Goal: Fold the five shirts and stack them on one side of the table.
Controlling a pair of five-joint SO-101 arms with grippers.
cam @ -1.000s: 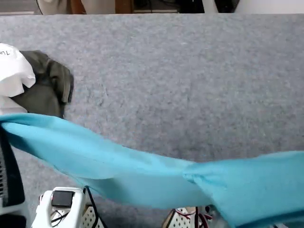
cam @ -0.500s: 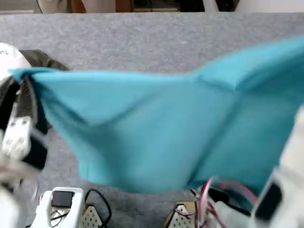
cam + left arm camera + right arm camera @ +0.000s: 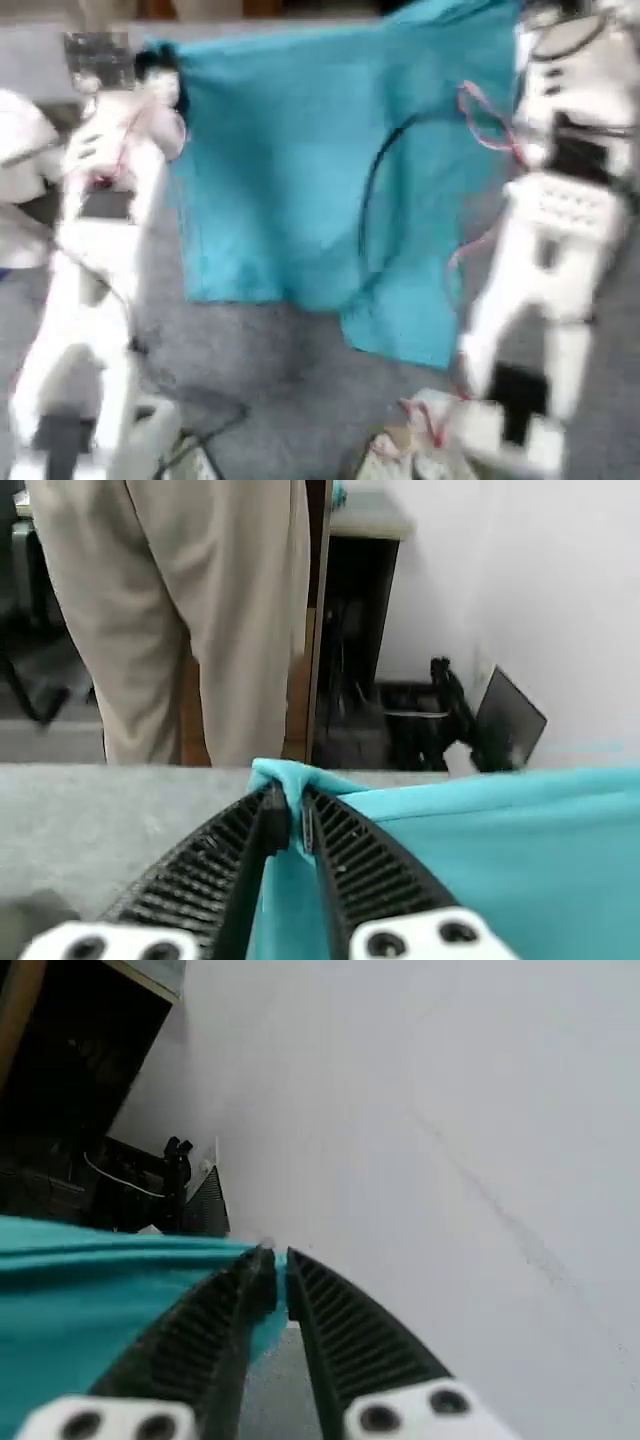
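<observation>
L gripper point(image 3: 290, 805), fingers point(image 3: 350, 865) tight on corner of teal shirt point(image 3: 500, 860), over grey table point(image 3: 90, 810)

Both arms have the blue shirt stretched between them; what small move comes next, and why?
Probably lower the left gripper and right gripper together: each pinches a corner of the blue shirt, which hangs spread over the table, not yet laid flat for folding.

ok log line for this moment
blue shirt: held up above table | left end effector: shut on a shirt corner | right end effector: shut on shirt edge
</observation>
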